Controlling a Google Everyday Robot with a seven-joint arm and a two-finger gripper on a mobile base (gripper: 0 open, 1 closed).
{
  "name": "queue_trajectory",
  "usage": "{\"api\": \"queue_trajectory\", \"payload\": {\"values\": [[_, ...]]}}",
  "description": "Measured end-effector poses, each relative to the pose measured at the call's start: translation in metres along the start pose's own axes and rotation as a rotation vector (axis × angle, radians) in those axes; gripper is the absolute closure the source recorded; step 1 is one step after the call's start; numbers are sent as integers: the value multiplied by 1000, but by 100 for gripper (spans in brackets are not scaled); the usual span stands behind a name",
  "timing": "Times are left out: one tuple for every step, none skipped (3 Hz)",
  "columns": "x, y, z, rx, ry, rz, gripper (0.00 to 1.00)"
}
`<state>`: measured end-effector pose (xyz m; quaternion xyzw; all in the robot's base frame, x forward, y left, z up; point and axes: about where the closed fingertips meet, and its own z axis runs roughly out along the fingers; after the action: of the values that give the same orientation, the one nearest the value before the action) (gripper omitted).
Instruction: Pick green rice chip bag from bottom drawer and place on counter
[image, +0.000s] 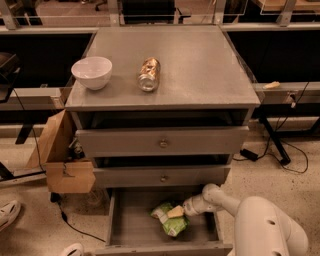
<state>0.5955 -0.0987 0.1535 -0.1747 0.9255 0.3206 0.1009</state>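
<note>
The green rice chip bag (170, 220) lies crumpled on the tray floor of the open bottom drawer (132, 225), near its middle. My gripper (176, 212) reaches in from the lower right on the white arm and sits right on the bag's upper right edge. The counter (200, 65) is the grey top of the three-drawer cabinet, well above the gripper.
A white bowl (92, 72) and a shiny metal can (149, 74) lying on its side rest on the counter's left half. The two upper knobbed drawers stand slightly ajar. An open cardboard box (62, 155) stands left of the cabinet. A shoe (7, 214) is at far left.
</note>
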Motion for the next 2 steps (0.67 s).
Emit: {"api": "queue_trajectory", "payload": {"values": [[3,-6,6,-4,18,7,66],[4,-6,6,-3,21,7,89]]}}
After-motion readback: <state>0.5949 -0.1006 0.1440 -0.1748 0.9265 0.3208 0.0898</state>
